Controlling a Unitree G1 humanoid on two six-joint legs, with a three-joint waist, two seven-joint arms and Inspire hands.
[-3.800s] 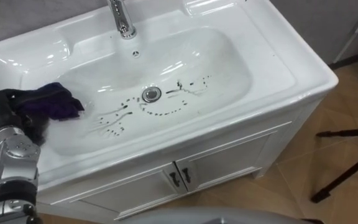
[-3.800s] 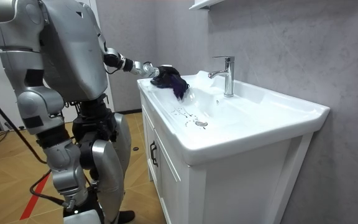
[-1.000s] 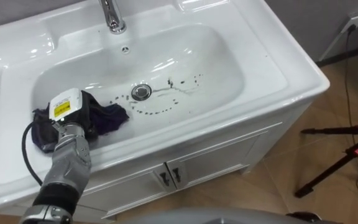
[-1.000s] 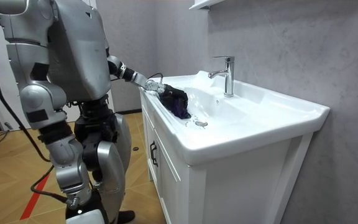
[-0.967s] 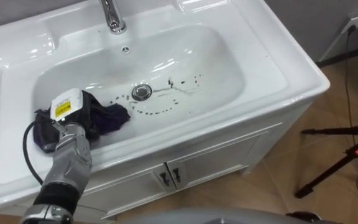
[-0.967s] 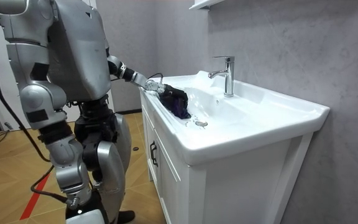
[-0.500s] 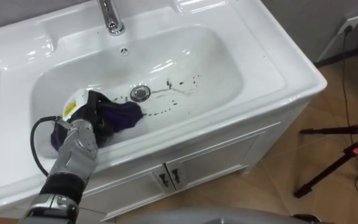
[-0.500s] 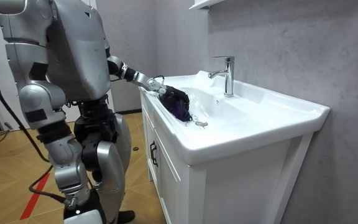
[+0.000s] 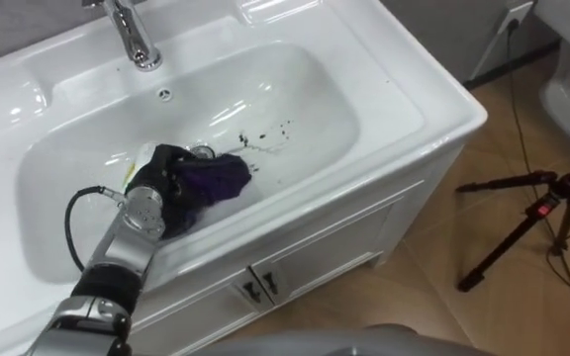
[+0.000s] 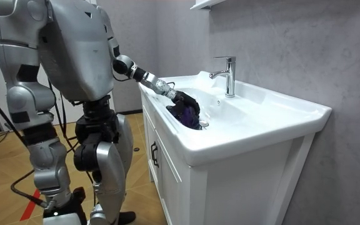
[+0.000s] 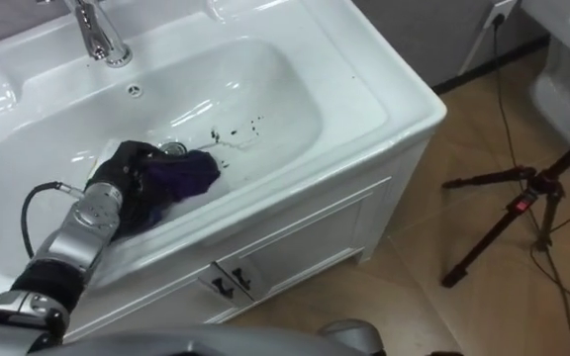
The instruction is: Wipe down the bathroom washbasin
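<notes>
Basin point(image 9: 404, 94), white, on a cabinet point(image 9: 305, 262); the room view alone showed me standing at its front. Tap point(image 10: 228, 75): whole there, top cut off in the eye views. Cloth point(image 9: 221, 178), dark purple, mid-bowl. My left hand point(image 9: 161, 186) clenched it, the fingers hard to tell from the fabric. Dark marks point(image 9: 265, 132) just beside.

White basin point(image 9: 310, 84) with dark specks point(image 9: 265, 133) on its floor, bunched purple cloth point(image 9: 216, 178) just beside them
</notes>
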